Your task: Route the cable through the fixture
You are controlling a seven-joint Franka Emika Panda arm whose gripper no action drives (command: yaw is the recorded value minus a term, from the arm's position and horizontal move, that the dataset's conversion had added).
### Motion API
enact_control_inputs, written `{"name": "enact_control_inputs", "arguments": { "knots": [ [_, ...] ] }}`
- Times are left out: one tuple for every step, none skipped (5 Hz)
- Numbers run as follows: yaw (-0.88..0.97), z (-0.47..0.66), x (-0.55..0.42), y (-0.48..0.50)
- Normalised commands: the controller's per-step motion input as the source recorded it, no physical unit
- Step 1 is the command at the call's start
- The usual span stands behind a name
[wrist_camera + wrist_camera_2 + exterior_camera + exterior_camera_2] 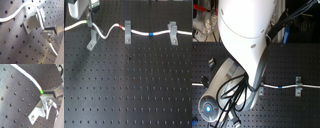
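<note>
This was a lab or robotics test bench. The bench [129, 95] was a black optical breadboard with a regular grid of threaded holes, grey metal clips [172, 31] bolted to it. A white robot arm [244, 30] trailing black cables [234, 92] stood over it, with cluttered equipment [203, 22] behind in the second exterior view.

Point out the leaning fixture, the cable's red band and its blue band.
fixture [92, 40]: first exterior view, its grey body.
red band [121, 25]: first exterior view, band's middle.
blue band [151, 34]: first exterior view, band's middle.

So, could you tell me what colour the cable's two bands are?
One red band, one blue band; clearest in the first exterior view.
</note>
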Motion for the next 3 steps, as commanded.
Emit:
{"name": "enact_control_inputs", "arguments": {
  "knots": [
    [0.06,0.11,-0.116,0.247],
    [0.0,0.24,-0.166,0.153],
    [0.0,0.32,-0.13,0.103]
  ]
}}
